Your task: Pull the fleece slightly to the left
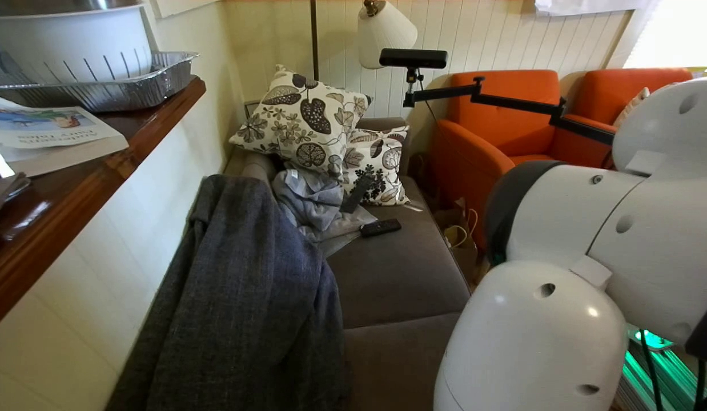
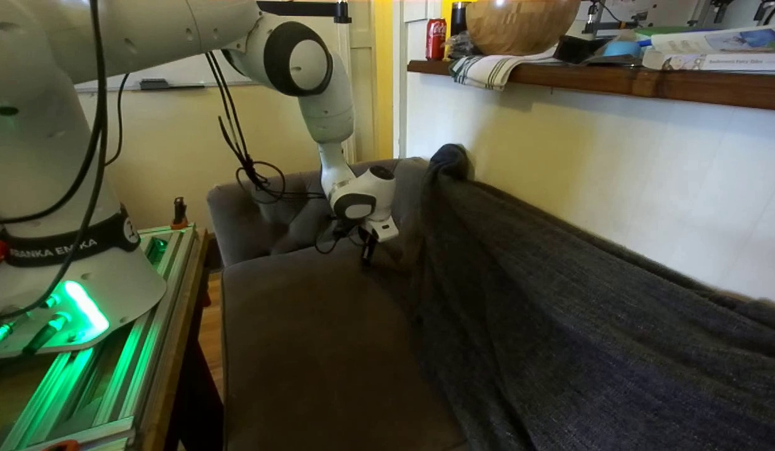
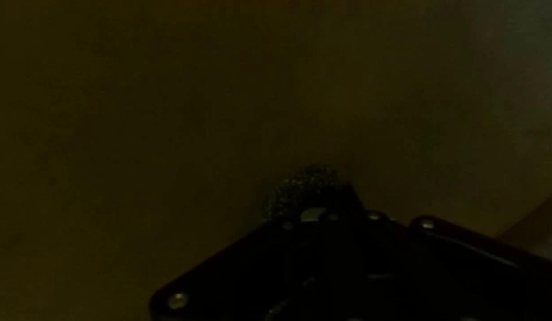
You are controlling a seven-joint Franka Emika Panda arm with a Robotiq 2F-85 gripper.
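Observation:
The fleece [image 1: 256,297] is a large dark grey-blue blanket. It drapes over the sofa's back and down onto the seat in folds, and shows in an exterior view [image 2: 550,300] with a bunched corner at its far upper end. My gripper [image 2: 367,257] points down close to the sofa seat near the far end, just beside the fleece's edge; no cloth visibly stretches to it. In the dark wrist view the fingers [image 3: 320,200] converge and look shut. A speckled patch sits at the left fingertip; I cannot tell whether it is cloth or the finger's pad.
The brown sofa [image 2: 318,338] lies under the gripper. A patterned pillow [image 1: 302,114], a smaller one [image 1: 382,160], a light grey cloth [image 1: 310,197] and a remote [image 1: 381,228] lie on it. A wooden ledge [image 2: 613,81] runs above the sofa's back. Orange armchairs [image 1: 502,114] stand beyond.

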